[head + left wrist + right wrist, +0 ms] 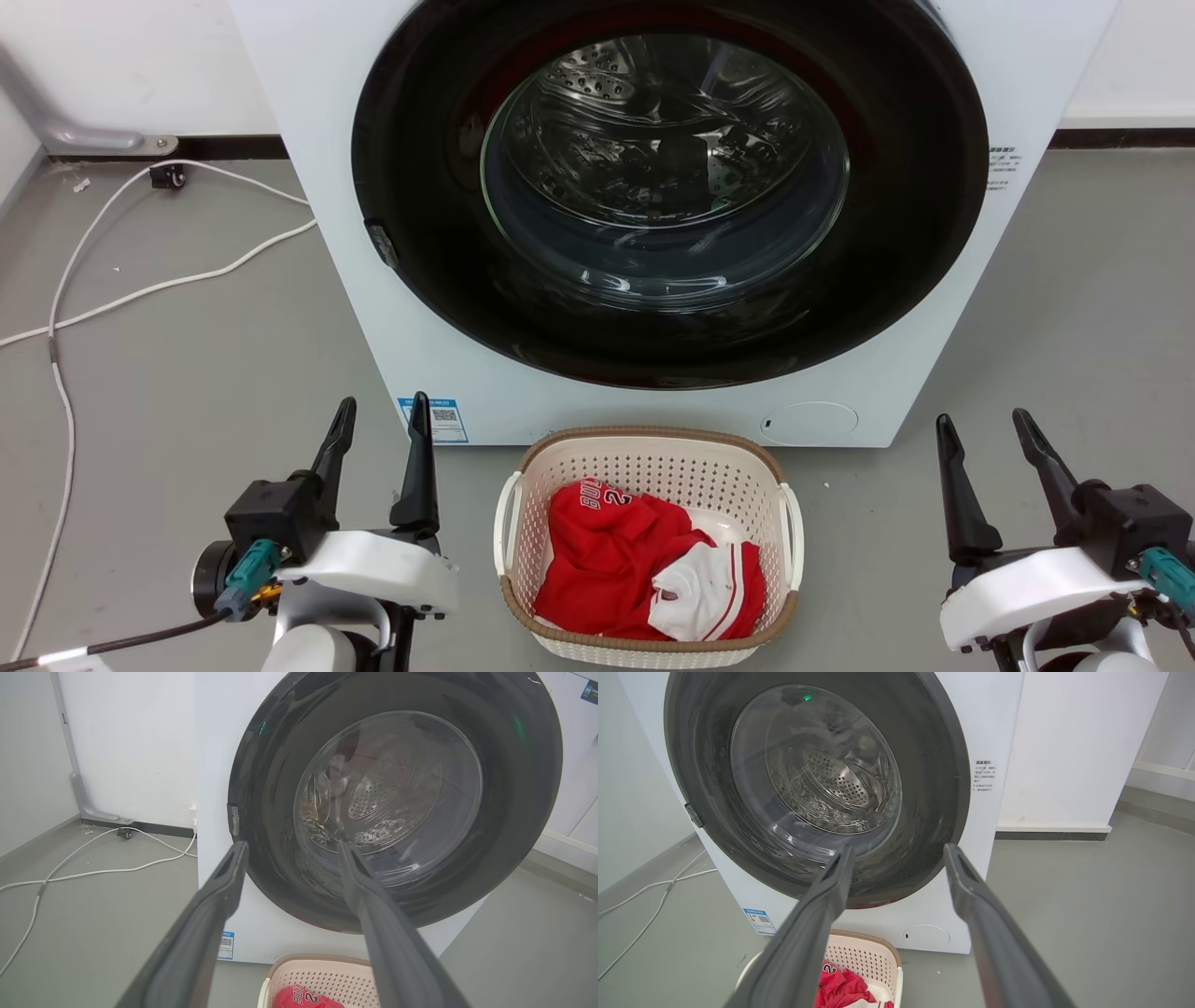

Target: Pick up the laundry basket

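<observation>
End effectors (384, 399) (982, 415) wide open (both empty)

I am seeing the laundry basket (653, 464) sitting upright on the grey floor (233, 373) at six o'clock in my head view. It is showing cream-white perforated walls, a brown woven-look rim and white loop handles (505, 523) at its three and nine o'clock sides, and it is holding red and white clothes (635, 560).

On the floor (187, 439), laundry basket (653, 464) directly before the washing machine (322, 233), jersey (611, 560) lying in the basket, left gripper (384, 401) left of the basket, right gripper (982, 416) right of it, both clear of it, cable (140, 291) on the floor left of the machine.
</observation>
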Available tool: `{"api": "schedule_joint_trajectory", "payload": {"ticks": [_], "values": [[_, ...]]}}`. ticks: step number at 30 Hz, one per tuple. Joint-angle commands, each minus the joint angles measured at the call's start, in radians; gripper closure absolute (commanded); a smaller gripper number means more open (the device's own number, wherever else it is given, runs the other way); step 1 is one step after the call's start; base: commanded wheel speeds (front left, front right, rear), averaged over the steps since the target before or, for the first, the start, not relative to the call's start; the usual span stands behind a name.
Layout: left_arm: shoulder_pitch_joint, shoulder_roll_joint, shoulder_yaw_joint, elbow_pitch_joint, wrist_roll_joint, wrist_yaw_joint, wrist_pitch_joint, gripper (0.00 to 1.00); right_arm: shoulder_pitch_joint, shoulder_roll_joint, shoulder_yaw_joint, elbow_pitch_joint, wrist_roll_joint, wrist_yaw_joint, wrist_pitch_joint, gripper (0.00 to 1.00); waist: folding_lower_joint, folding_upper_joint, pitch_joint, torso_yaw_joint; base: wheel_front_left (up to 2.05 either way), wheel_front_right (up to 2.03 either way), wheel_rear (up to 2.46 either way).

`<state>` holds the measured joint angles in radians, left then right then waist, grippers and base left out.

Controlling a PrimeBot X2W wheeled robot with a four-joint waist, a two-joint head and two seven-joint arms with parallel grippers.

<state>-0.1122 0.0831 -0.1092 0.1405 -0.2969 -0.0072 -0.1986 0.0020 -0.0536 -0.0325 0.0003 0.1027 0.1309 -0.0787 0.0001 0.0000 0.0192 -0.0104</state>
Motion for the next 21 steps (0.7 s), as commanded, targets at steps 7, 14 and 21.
{"api": "schedule_joint_trajectory", "payload": {"ticks": [7, 14, 21], "values": [[-0.026, 0.001, -0.01, -0.001, 0.067, 0.014, -0.02, 0.0, 0.01, 0.004, 0.004, -0.022, -0.072, 0.0, -0.011, 0.0, -0.0001, 0.0, 0.004, 0.0, 0.0, 0.0, 0.0], [-0.024, 0.0, -0.013, 0.006, 0.115, 0.021, -0.035, 0.0, 0.014, 0.004, 0.006, -0.026, -0.125, 0.0, -0.022, 0.0, -0.0001, 0.0, 0.006, -0.004, 0.0, 0.0, 0.0], [-0.026, -0.003, -0.015, 0.014, 0.159, 0.025, -0.048, 0.0, 0.018, 0.005, 0.005, -0.031, -0.168, 0.0, -0.033, 0.0, -0.0001, 0.0, 0.01, -0.006, 0.0, 0.0, 0.0]]}}
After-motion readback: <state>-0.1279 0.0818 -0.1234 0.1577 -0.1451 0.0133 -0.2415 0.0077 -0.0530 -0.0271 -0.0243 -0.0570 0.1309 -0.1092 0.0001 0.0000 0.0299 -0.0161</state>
